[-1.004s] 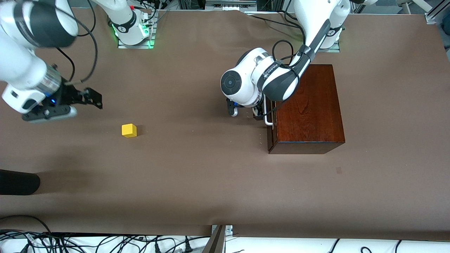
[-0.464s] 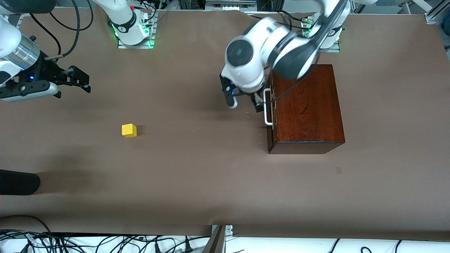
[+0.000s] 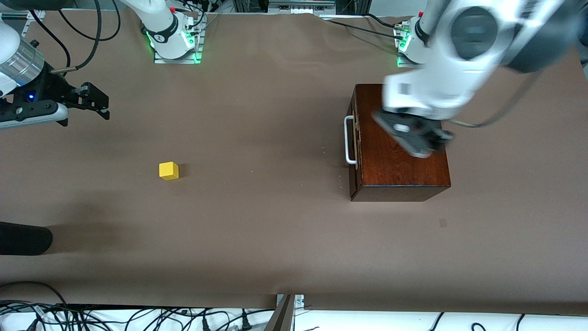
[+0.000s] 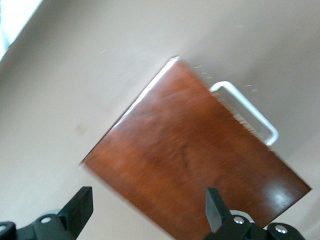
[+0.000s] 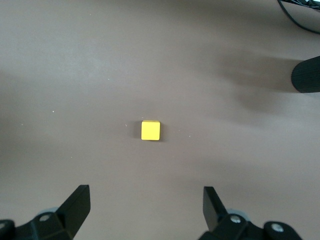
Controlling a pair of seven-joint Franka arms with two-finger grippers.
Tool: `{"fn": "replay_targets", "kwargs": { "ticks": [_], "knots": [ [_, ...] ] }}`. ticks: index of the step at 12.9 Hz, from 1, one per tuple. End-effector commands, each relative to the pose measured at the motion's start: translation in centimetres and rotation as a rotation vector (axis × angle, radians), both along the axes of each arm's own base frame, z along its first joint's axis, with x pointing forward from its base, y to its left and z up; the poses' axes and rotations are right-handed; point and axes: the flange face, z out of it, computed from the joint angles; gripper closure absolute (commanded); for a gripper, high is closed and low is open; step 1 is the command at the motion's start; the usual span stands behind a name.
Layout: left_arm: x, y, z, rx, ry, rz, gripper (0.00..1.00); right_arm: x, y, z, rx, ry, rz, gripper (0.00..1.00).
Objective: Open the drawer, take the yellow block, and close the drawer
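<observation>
The yellow block [image 3: 168,170] lies on the brown table toward the right arm's end; it also shows in the right wrist view [image 5: 150,130]. The dark reddish-brown box [image 3: 404,174] stands toward the left arm's end. Its drawer is shut flush, and the white loop handle [image 3: 349,140] faces the middle of the table. My left gripper [image 3: 425,142] hangs open and empty, high over the box top [image 4: 195,170], with the handle [image 4: 247,111] in its view. My right gripper [image 3: 102,103] is open and empty above the table at the right arm's end, with the block beneath it and apart from it.
A black rounded object [image 3: 23,238] lies at the table's edge at the right arm's end, nearer to the front camera than the block; it also shows in the right wrist view [image 5: 306,75]. Cables run along the near table edge [image 3: 138,317].
My left gripper has left the drawer handle, risen and swung over the box top. My right gripper has drawn back toward the right arm's end. The block and the drawer have not moved.
</observation>
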Motion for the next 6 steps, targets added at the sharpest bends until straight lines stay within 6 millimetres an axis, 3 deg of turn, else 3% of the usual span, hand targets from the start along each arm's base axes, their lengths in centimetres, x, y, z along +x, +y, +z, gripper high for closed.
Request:
{"fn": "replay_targets", "kwargs": {
  "ticks": [1, 3, 5, 6],
  "knots": [
    [1.1, 5.4, 2.9, -0.019, -0.042, 0.244, 0.00, 0.4, 0.0, 0.0, -0.009, 0.023, -0.005, 0.00],
    [0.3, 7.8, 4.5, -0.013, -0.084, 0.457, 0.00, 0.4, -0.2, -0.1, -0.010, 0.031, -0.008, 0.00],
    [-1.6, 8.5, 4.5, -0.048, -0.121, 0.555, 0.00, 0.2, -0.4, -0.3, -0.012, 0.053, -0.013, 0.00],
    [-2.2, 9.9, 4.9, -0.077, -0.177, 0.609, 0.00, -0.1, -0.5, -0.4, -0.014, 0.070, -0.015, 0.00]
  ]
}}
